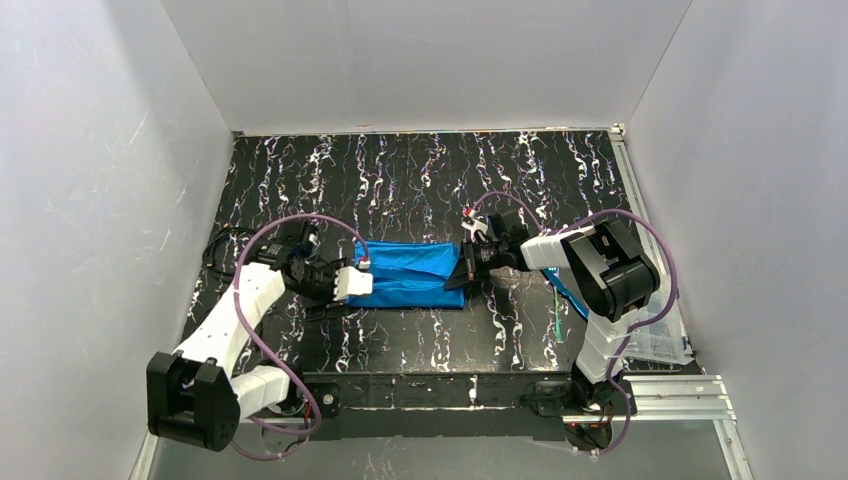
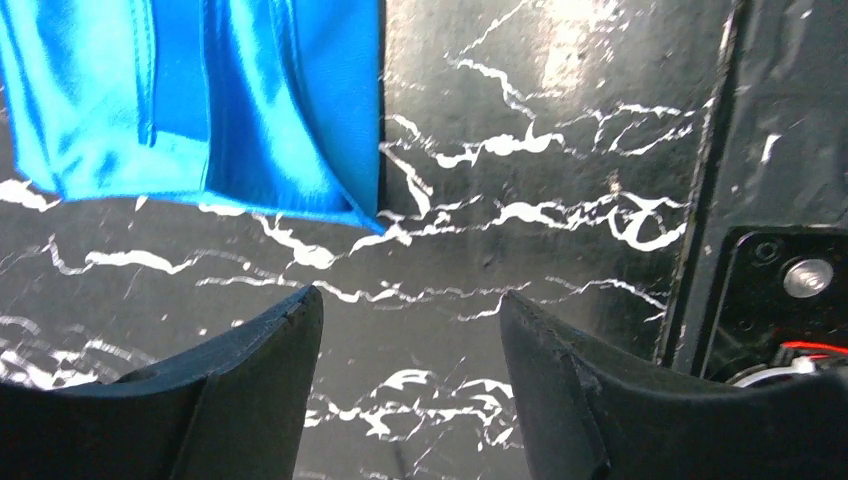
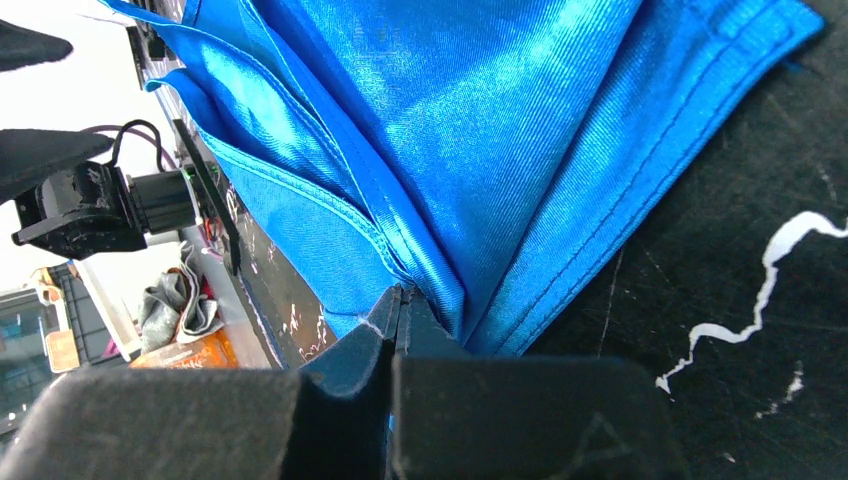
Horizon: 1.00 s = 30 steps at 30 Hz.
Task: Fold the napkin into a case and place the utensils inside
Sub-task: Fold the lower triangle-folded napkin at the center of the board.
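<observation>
Two black-and-white robot arms are reaching in over the black, white-veined bench (image 1: 420, 170), one toward each short end of the bright blue cloth napkin (image 1: 415, 272). The napkin is lying mid-bench, folded into a long layered band running left to right. The right gripper (image 3: 400, 300) is pinching the band's right end. In the right wrist view its dark fingers (image 3: 345, 365) are pressing together on a gathered fold of cloth, while several hemmed layers are fanning out away from the tips and the outermost layer is lying flat on the bench. The left gripper (image 2: 410, 293) is hovering at the band's left end with its black fingers (image 2: 260, 350) standing apart and gripping nothing. In the left wrist view bare bench is showing between them, and the napkin's nearest corner is sitting just beyond the tips, touching neither finger; whether the tips are resting on the bench I cannot tell. Thin, shiny blue-green cutlery utensils (image 1: 554, 325) are lying on the bench toward its right side, beside and partly hidden by the right arm and apart from the napkin; their number is too hard to make out. A clear plastic container (image 1: 660, 345) is sitting at the bench's right edge, just past that arm. Purple cables (image 1: 300, 220) are looping along both arms, and plain white walls (image 1: 420, 60) are enclosing the bench on three sides.
</observation>
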Tool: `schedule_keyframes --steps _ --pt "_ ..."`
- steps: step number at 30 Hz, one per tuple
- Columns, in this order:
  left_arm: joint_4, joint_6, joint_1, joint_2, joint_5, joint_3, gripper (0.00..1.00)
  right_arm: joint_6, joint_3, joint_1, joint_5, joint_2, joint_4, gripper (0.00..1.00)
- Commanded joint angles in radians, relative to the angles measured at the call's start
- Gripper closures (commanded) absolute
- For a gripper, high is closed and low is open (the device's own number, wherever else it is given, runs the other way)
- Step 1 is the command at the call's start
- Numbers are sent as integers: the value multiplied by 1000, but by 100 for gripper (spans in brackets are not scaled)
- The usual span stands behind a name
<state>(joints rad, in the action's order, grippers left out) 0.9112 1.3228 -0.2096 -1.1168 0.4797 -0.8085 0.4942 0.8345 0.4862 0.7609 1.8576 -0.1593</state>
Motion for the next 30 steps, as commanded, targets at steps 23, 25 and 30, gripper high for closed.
schedule_keyframes --steps 23,25,30 --pt "-190 -319 -158 -322 -113 -63 72 -8 6 -3 -11 -46 0 99" --pt "-191 -333 -159 -330 -122 -77 75 -8 6 -3 -11 -46 1 99" --pt "-184 -353 -160 -306 -123 -106 61 -9 2 -4 -5 -51 3 99"
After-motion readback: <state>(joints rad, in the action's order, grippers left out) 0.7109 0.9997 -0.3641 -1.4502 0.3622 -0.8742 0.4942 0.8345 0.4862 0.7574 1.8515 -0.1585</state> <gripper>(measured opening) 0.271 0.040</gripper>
